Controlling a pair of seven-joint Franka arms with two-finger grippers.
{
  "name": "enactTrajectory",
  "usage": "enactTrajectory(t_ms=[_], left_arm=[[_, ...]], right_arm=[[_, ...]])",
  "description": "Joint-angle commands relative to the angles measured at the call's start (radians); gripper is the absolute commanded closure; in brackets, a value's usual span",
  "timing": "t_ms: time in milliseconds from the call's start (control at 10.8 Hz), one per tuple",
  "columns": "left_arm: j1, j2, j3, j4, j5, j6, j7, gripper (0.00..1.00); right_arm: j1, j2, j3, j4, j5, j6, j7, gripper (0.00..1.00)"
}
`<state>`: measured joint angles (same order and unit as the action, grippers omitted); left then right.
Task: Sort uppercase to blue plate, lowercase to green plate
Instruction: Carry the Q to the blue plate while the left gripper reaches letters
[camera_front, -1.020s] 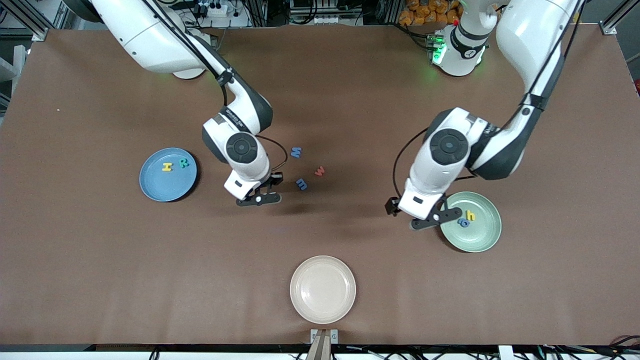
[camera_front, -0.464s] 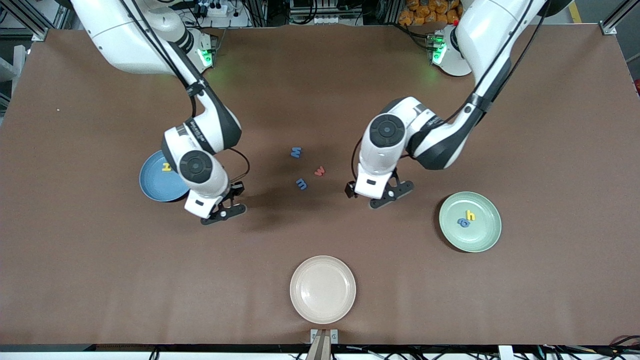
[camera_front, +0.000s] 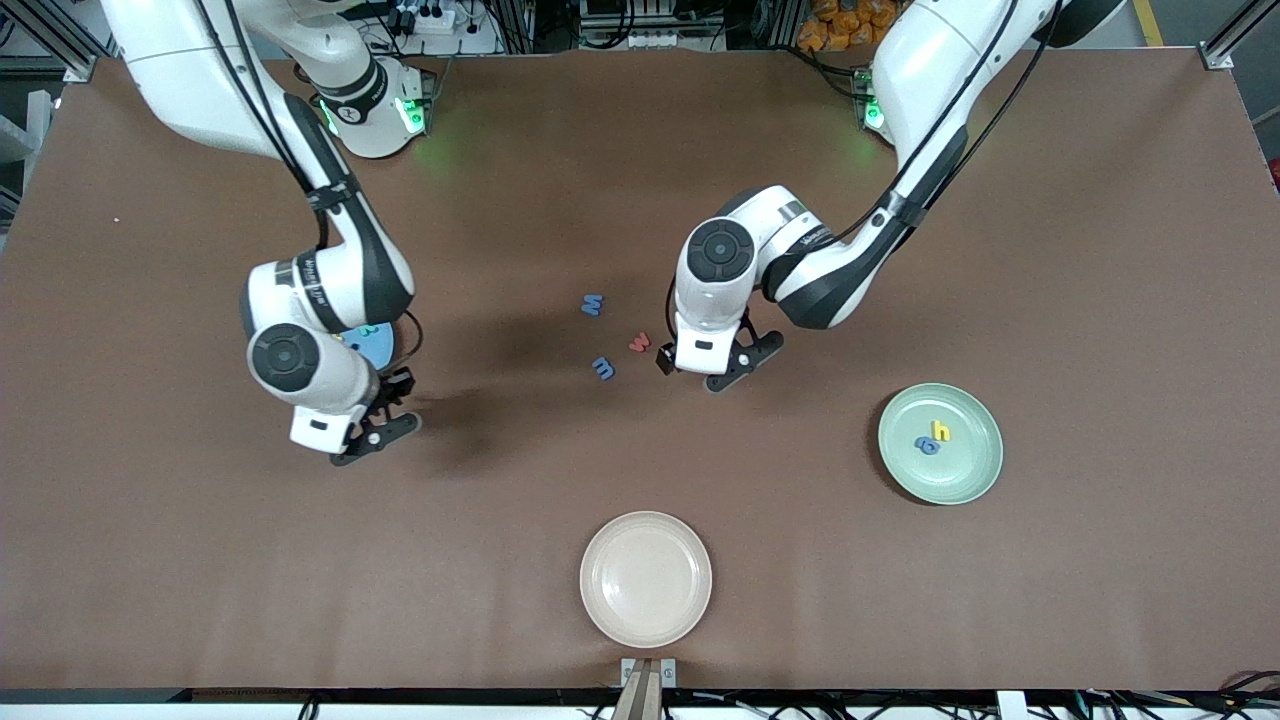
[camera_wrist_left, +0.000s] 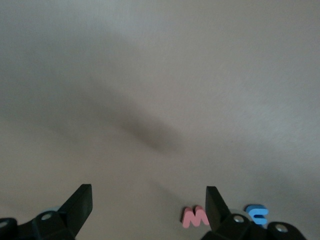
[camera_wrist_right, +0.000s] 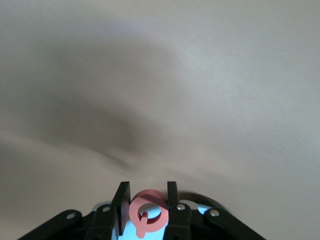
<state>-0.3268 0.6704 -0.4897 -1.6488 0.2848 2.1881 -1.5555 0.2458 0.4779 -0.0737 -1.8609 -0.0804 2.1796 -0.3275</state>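
Toward the right arm's end of the table: round medium-blue plate (camera_front: 375, 345), mostly hidden under the right arm, with the right gripper (camera_front: 372, 432) just above its near rim, clamped on a red foam capital Q (camera_wrist_right: 148, 212). Mid-table: blue foam capital letter (camera_front: 593, 304), small blue foam m (camera_front: 603, 368), red foam w (camera_front: 640, 343); just beside them the left gripper (camera_front: 712, 372), jaws spread and empty. Toward the left arm's end: pale mint-green plate (camera_front: 975, 480) with yellow foam h (camera_front: 940, 431) and blue a-like letter (camera_front: 927, 445); at the near edge, round cream plate (camera_front: 645, 578).
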Motion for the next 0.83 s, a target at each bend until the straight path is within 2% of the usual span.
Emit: enactTrajectory(t_ms=[0, 185, 464, 649, 742], left_arm=[[-0.046, 0.037, 0.010, 0.021, -0.022, 0.033, -0.102, 0.00], [-0.070, 0.061, 0.013, 0.021, -0.021, 0.073, -0.149, 0.00], [-0.106, 0.103, 0.029, 0.023, -0.016, 0.148, -0.201, 0.00], [-0.158, 0.126, 0.074, 0.046, -0.021, 0.160, -0.231, 0.03], [-0.182, 0.144, 0.088, 0.073, -0.019, 0.162, -0.245, 0.09]], right_arm=[[-0.002, -0.065, -0.070, -0.079, 0.030, 0.006, -0.167, 0.82], [-0.002, -0.084, -0.118, -0.134, 0.030, 0.028, -0.244, 0.82], [-0.005, -0.128, -0.127, -0.269, 0.030, 0.135, -0.268, 0.82], [-0.017, -0.133, -0.138, -0.323, 0.030, 0.193, -0.335, 0.82], [-0.020, -0.131, -0.168, -0.330, 0.034, 0.200, -0.397, 0.82]])
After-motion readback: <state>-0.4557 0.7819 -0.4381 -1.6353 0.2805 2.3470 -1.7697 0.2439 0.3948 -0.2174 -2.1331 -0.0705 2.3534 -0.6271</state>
